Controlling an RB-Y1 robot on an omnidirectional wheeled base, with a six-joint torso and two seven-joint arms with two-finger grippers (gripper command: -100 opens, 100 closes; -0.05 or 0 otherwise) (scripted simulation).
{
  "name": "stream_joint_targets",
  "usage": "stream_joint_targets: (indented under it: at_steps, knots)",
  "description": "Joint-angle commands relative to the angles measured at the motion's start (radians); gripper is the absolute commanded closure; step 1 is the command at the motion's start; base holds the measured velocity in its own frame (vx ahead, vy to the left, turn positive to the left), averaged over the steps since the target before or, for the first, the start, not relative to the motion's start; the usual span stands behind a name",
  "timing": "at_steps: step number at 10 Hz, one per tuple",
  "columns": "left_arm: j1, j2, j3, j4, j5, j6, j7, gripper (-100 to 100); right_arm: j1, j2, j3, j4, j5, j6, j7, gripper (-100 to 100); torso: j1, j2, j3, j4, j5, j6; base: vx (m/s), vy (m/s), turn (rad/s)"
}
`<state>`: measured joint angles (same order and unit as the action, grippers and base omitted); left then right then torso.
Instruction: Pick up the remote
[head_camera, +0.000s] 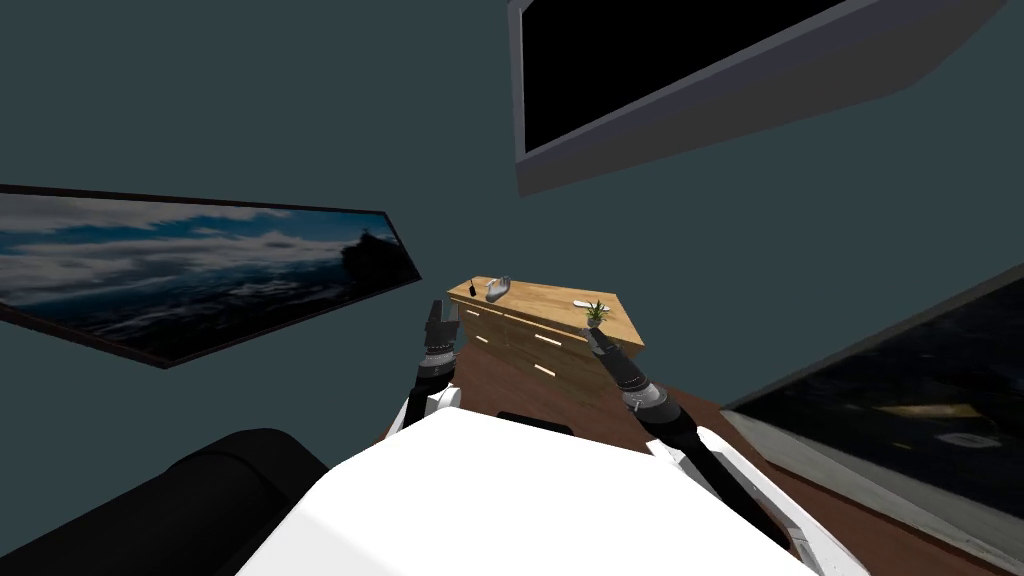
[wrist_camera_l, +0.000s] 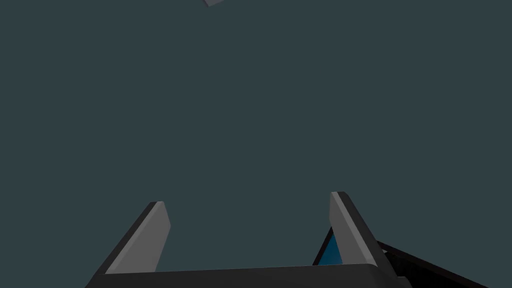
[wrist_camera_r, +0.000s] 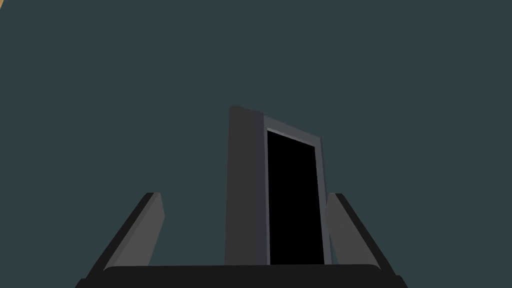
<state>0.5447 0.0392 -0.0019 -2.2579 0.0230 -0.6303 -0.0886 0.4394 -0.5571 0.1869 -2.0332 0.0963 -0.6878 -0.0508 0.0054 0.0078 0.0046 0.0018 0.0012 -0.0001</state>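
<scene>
Left pincer (wrist_camera_l: 249, 200) and right pincer (wrist_camera_r: 245, 195) spread, empty, short of boxy wood-grain dresser (head_camera: 535, 298), drawers shut, flat top bearing slim white remote (head_camera: 580, 303) just beside small potted plant (head_camera: 596, 312).

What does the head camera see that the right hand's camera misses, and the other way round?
Head view: a wooden dresser carrying a plant and a few small items, a long picture, and the left pincer.
Right wrist view: a close look at the right pincer, with its fingers apart and nothing between them.
Both: the grey TV and the dark teal wall.
</scene>
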Motion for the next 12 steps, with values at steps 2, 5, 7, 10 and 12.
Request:
stream_joint_targets:
  at_steps: [2,5,7,10,12]
  knots:
    - [0.000,0.000,0.000,0.000,0.000,0.000,0.000,0,-0.003,-0.059,0.003,0.011,0.004,-0.005,-0.006,-100,-0.001,-0.001,0.000,0.000,0.000,0.000,-0.063,0.058,0.049]
    - [0.000,0.000,0.000,0.000,0.000,0.000,0.000,0,-0.015,-0.159,0.035,0.086,0.033,-0.036,-0.017,-100,-0.003,-0.003,-0.001,0.000,0.000,0.000,-0.070,0.067,0.186]
    - [0.000,0.000,0.000,0.000,0.000,0.000,0.000,0,-0.021,-0.223,0.050,0.126,0.048,-0.052,-0.022,-100,-0.003,-0.002,-0.001,0.000,0.000,0.001,-0.091,0.078,0.167]
    - [0.000,0.000,0.000,0.000,0.000,0.000,0.000,0,-0.027,-0.316,0.067,0.168,0.064,-0.067,-0.027,-100,-0.002,-0.002,-0.001,0.000,0.000,0.000,-0.070,0.082,0.171]
    - [0.000,0.000,0.000,0.000,0.000,0.000,0.000,0,-0.034,-0.370,0.083,0.211,0.079,-0.082,-0.031,-100,-0.006,-0.004,-0.002,-0.001,-0.001,0.001,-0.045,0.044,0.101]
